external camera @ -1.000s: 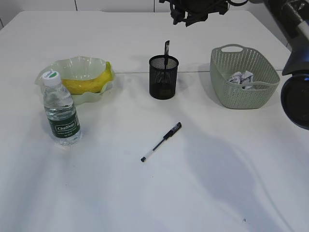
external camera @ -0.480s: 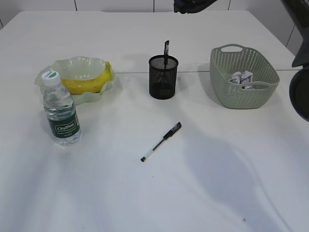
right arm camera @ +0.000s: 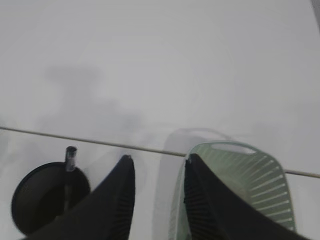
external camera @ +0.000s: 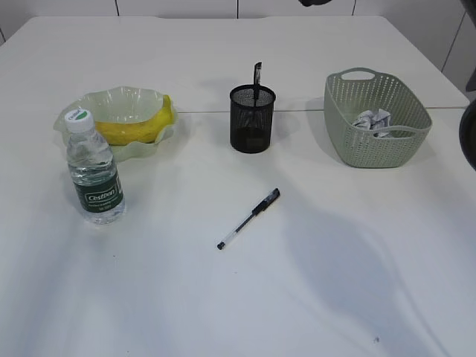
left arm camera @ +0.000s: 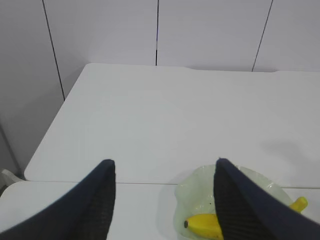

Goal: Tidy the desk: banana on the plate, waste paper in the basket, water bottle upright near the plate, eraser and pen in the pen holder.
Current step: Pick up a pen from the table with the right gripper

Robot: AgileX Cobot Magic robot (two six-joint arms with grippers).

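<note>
Exterior view gives you the whole white table (external camera: 223, 312). At the left of the frame the banana (external camera: 134, 128) lies in the pale green plate (external camera: 119, 100), and the water bottle (external camera: 93, 169) stands upright just in front of it, toward the lower left. At centre the black mesh pen holder (external camera: 252, 119) stands with one dark pen sticking up out of it. A second pen (external camera: 249, 218) lies loose on the table below the holder, slanting from lower left to upper right (well apart from everything else). At the right the green basket (external camera: 375, 119) holds crumpled waste paper (external camera: 372, 119). You cannot see an eraser in any view.

Left wrist view shows you the left gripper (left arm camera: 164, 200) with its fingers spread wide and nothing between them, high above the table with the plate and banana at the lower right of the frame.

Right wrist view shows the right gripper (right arm camera: 157, 200) with its fingers partly apart and empty, the pen holder at the lower left of the frame and the basket at the lower right.
</note>
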